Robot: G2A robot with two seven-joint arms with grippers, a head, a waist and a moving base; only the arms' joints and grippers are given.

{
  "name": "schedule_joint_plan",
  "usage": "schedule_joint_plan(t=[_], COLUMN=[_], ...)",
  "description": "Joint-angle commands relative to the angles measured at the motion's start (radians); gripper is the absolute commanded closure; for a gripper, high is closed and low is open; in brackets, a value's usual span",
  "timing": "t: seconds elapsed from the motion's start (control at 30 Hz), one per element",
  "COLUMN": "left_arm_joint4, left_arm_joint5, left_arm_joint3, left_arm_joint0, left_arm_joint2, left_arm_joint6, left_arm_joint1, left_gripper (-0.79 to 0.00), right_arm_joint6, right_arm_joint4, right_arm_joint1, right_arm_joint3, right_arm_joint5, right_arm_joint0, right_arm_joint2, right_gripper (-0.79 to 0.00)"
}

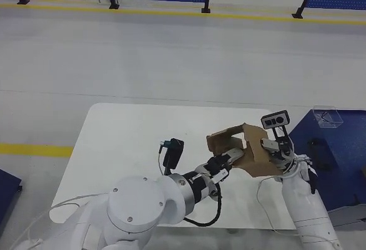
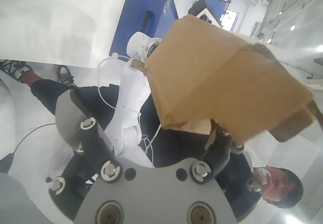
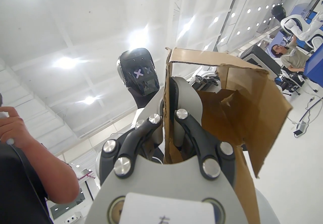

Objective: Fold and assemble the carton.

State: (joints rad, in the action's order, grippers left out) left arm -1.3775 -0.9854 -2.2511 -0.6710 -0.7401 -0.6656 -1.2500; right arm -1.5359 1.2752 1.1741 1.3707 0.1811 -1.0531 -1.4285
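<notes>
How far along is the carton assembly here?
Done: brown cardboard carton opened into a box shape, held above the white table. In hand: right end effector clamps one wall; left end effector open beside it. Left: open end's flaps to fold shut.

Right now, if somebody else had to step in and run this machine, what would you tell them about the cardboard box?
Right gripper: shut on one wall of the box, holding it up over the right part of the table.
Left gripper: open, at the left side of the box, not gripping it. I cannot tell whether a finger touches it.
Done: the box is opened out into a hollow box shape.
Left: the end seen from above is open and the flaps hang loose. They probably need folding in and closing next.
</notes>
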Motion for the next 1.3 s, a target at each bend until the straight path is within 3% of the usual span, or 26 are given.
schedule_joint_plan(t=[0.0, 0.17, 0.37, 0.6, 1.27], left_arm_joint4=[0.012, 0.051, 0.071, 0.092, 0.112], left_arm_joint5=[0.014, 0.014, -0.020, -0.020, -0.027], left_arm_joint3=[-0.022, -0.098, -0.096, -0.065, 0.014], left_arm_joint0=[-0.009, -0.069, -0.142, -0.135, -0.082], left_arm_joint2=[-0.025, -0.124, -0.210, -0.154, -0.063], left_arm_joint6=[-0.001, -0.040, -0.037, 0.041, 0.074], left_arm_joint1=[0.001, 0.014, 0.028, 0.023, -0.016], left_gripper=[-0.785, -0.785, -0.785, -0.785, -0.785], right_arm_joint6=[0.000, 0.000, 0.000, 0.000, 0.000], right_arm_joint4=[0.024, 0.054, 0.070, 0.060, 0.037], right_arm_joint1=[0.001, 0.001, 0.001, 0.003, 0.003], right_arm_joint3=[-0.014, -0.041, -0.031, -0.018, 0.009], right_arm_joint5=[-0.005, -0.026, -0.054, -0.063, -0.078], right_arm_joint0=[0.005, 0.016, 0.016, 0.009, -0.014], right_arm_joint2=[-0.004, -0.010, -0.012, -0.004, 0.019], right_gripper=[0.000, 0.000, 0.000, 0.000, 0.000])
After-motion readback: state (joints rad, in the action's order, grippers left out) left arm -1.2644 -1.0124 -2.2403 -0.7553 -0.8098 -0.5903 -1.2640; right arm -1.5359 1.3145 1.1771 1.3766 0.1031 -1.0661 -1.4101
